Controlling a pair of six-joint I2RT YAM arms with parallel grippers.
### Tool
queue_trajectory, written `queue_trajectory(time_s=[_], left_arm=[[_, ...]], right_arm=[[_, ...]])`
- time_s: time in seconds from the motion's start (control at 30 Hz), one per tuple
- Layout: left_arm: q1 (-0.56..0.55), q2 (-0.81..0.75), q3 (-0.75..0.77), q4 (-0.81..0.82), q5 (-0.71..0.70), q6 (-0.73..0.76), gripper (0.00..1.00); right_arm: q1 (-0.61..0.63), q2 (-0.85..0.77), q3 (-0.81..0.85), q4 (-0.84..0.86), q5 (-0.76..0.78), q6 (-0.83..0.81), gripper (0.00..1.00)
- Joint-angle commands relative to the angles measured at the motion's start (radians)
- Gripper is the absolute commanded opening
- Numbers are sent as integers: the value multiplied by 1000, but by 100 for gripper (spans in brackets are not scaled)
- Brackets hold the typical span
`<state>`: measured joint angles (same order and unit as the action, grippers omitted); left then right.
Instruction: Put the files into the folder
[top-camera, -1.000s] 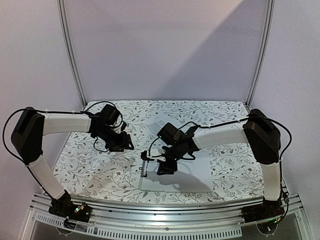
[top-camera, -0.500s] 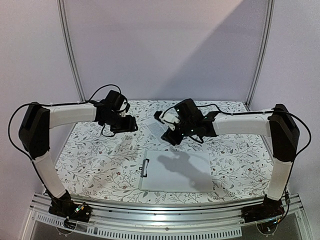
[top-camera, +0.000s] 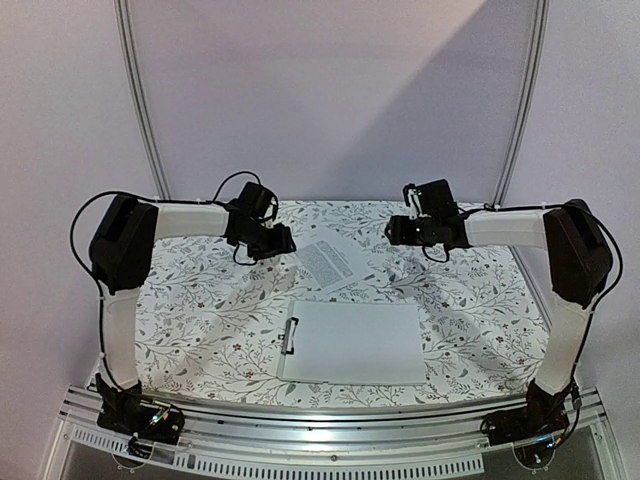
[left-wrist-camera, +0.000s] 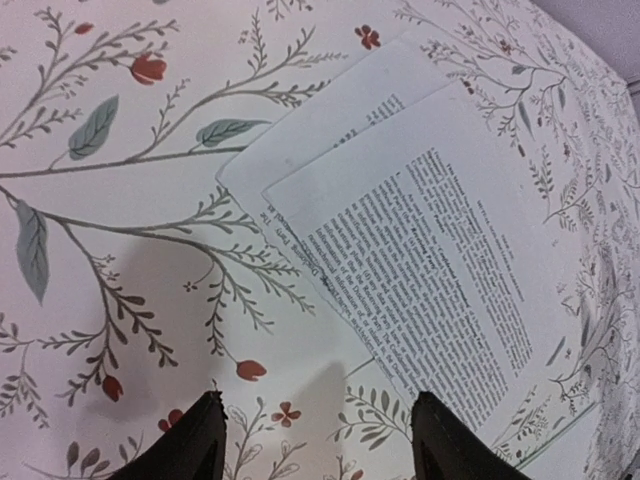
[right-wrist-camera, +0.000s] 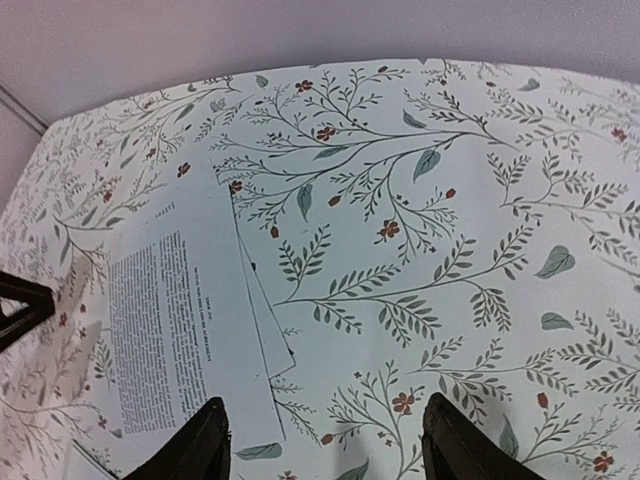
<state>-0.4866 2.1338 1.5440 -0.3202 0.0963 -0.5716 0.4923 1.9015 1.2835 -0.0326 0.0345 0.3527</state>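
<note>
We see two printed paper sheets (top-camera: 335, 262) overlapped, text side up, on floral tablecloth (top-camera: 200, 320), just beyond far edge of pale clipboard folder (top-camera: 355, 343); dark clip (top-camera: 291, 335) at folder's left short edge. Left gripper (left-wrist-camera: 318, 440) over cloth at sheets' left, fingers spread wide, nothing held. Right gripper (right-wrist-camera: 325, 445) over cloth at sheets' right, fingers wide apart too, empty
</note>
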Motion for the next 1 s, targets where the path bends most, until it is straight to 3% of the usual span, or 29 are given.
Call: queue_trajectory(time_s=[0.0, 0.2, 0.73, 0.97], left_arm=[[10, 50, 27, 101, 96, -45, 62], [-3, 109, 44, 178, 183, -86, 59], [-44, 239, 120, 177, 189, -137, 53], [-56, 245, 106, 160, 189, -146, 52]], right_arm=[[-59, 82, -25, 53, -203, 216, 64], [-72, 178, -33, 122, -337, 310, 62], [11, 364, 111, 44, -406, 354, 58], [23, 368, 84, 126, -462, 402, 58]])
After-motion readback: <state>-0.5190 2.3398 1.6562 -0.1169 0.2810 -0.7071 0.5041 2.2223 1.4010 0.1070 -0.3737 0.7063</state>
